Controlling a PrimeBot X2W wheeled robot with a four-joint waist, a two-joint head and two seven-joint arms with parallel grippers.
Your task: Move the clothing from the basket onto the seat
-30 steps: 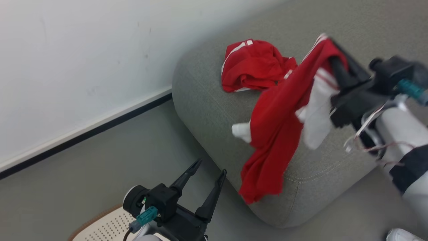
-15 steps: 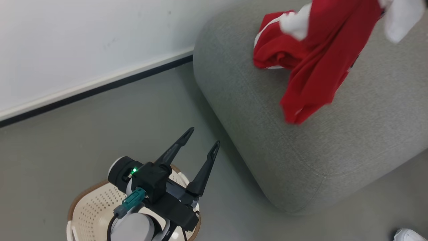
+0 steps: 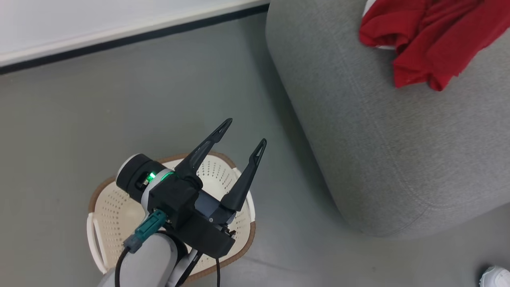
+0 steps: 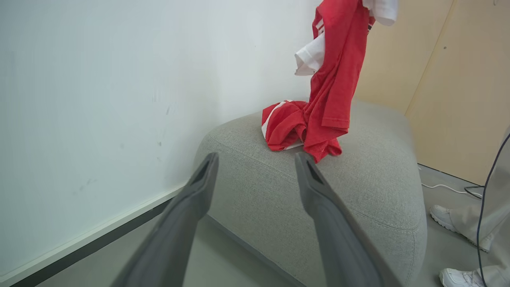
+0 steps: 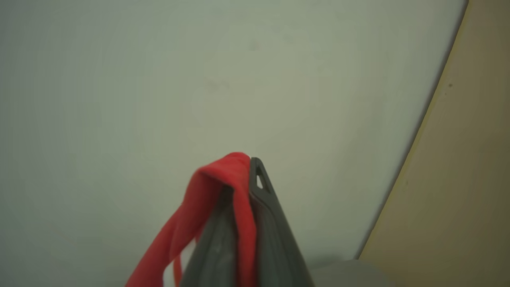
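Basket (image 3: 113, 209): stands on the grey floor off the seat's (image 3: 378, 139) rounded corner, apart from it; shows perforated cream wall and bottom inside, middle hidden behind the left arm. Clothing (image 3: 430, 36): sits on top of the seat toward its wall-side end, cropped by the frame edge in the head view. Left wrist view splits it in two: crumpled red piece (image 4: 285, 127) with a white stripe, resting on the seat top; second red garment (image 4: 338, 79) with white parts, hanging from above the frame, lower hem touching the seat just beside the crumpled piece. Right gripper (image 5: 252, 165): fingers pressed together, clamped on a fold of red fabric (image 5: 207, 199) that drapes down one side; looks at white wall and tan panel, with a sliver of grey seat at the bottom. Left gripper (image 3: 246, 130): hovers over the basket, fingers spread wide, holds nothing, tips aimed toward the seat's corner. Edges and room: open strip of floor between basket and seat; seat end close to the white wall with dark skirting; wide bare stretch of seat top on the near side of the clothing; person's white shoes (image 4: 442, 217), pale trouser leg and a cable on the floor past the seat's far side.
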